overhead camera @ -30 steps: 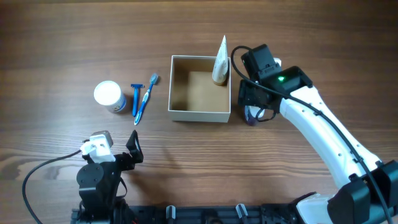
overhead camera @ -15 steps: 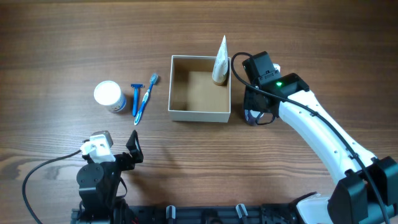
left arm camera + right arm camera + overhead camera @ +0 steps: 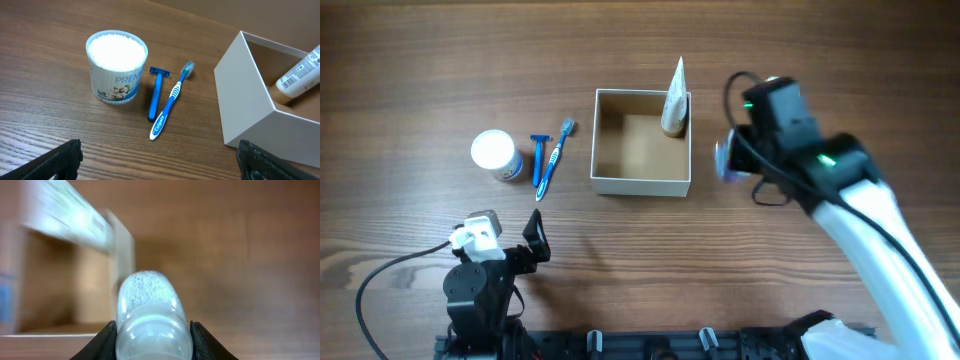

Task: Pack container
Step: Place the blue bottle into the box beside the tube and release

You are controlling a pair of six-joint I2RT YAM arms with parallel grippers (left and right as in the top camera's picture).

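The container (image 3: 640, 183) is a square shallow box with white walls and a tan floor, at the table's middle. A white tube (image 3: 674, 98) leans in its far right corner, also in the left wrist view (image 3: 300, 75). My right gripper (image 3: 732, 160) is shut on a small clear bottle (image 3: 149, 315), held above the table just right of the container (image 3: 60, 270). My left gripper (image 3: 520, 245) is open and empty near the front edge, its fingers at the bottom corners of the left wrist view (image 3: 160, 160).
Left of the container lie a blue toothbrush (image 3: 552, 158) and a blue razor (image 3: 536, 160), beside a round white-lidded jar (image 3: 496, 154). They also show in the left wrist view: toothbrush (image 3: 170, 107), razor (image 3: 155, 95), jar (image 3: 116, 67).
My right gripper has risen from the table to the right of the container with the clear bottle in it. The left arm has not moved.
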